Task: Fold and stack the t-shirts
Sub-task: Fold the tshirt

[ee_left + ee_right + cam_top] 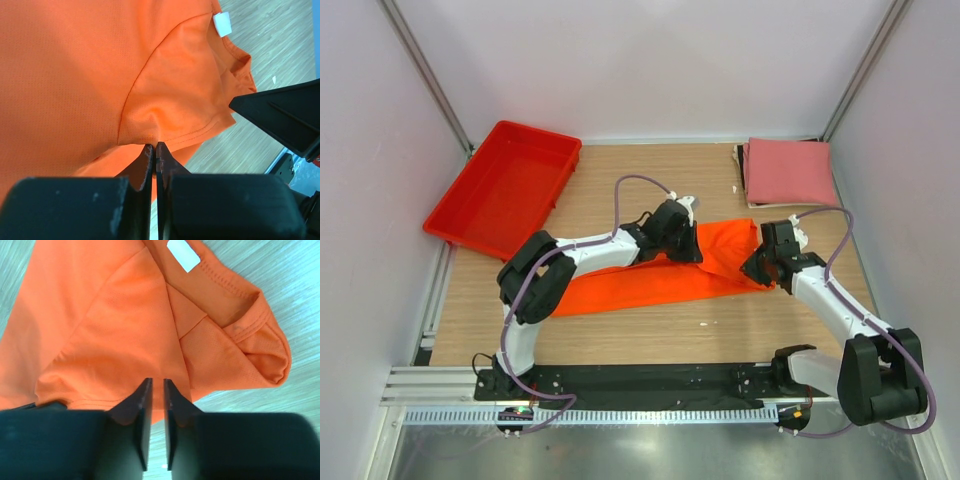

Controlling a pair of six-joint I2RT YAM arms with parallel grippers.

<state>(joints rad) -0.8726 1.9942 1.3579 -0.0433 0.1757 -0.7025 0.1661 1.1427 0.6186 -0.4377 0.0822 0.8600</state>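
The orange t-shirt lies in a long folded band across the middle of the table. My left gripper is shut on a pucker of its sleeve hem, its jaws pressed together. My right gripper is at the shirt's right end, by the collar, its jaws nearly together over the sleeve cloth with orange showing in the narrow gap. The white neck label shows in both wrist views. The pink t-shirt lies folded at the back right, untouched.
A red plastic tray stands at the back left, tilted over the table edge. White enclosure walls stand close on three sides. The right gripper's black finger shows near the left gripper.
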